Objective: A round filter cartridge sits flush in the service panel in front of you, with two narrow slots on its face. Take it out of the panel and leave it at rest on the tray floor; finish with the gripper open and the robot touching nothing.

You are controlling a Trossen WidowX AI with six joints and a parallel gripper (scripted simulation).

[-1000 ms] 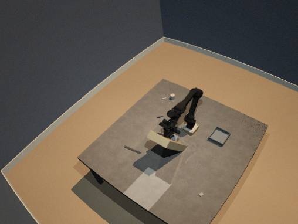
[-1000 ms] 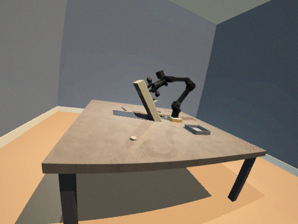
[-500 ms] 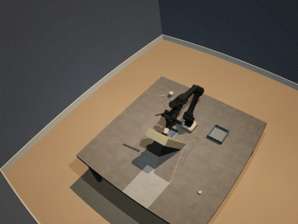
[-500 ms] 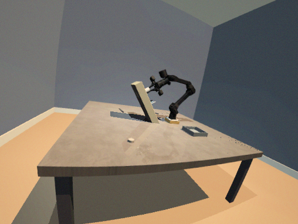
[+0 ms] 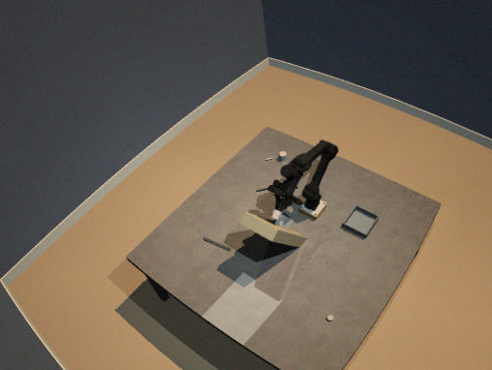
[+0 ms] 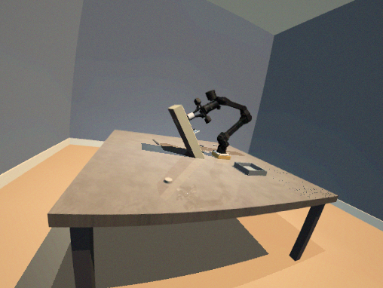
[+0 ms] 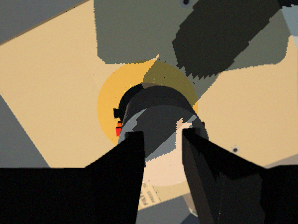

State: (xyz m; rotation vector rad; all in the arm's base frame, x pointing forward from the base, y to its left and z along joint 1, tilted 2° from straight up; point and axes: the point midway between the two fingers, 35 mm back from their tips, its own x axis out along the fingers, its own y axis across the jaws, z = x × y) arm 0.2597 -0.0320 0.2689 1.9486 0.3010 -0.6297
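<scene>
Gripping the cartridge narrowly, the fingers hold it partly out of the panel, mid-surface, so it can clear its socket; the tray waits toward the right edge.

My matte black six-joint arm: slim rounded links, bulky cylindrical joint housings. It's bolted to a square tan base plate with a pale edge. My black parallel-jaw gripper has two flat, wedge-shaped fingers, plain and dark. No cables or markings I can make out.
</scene>
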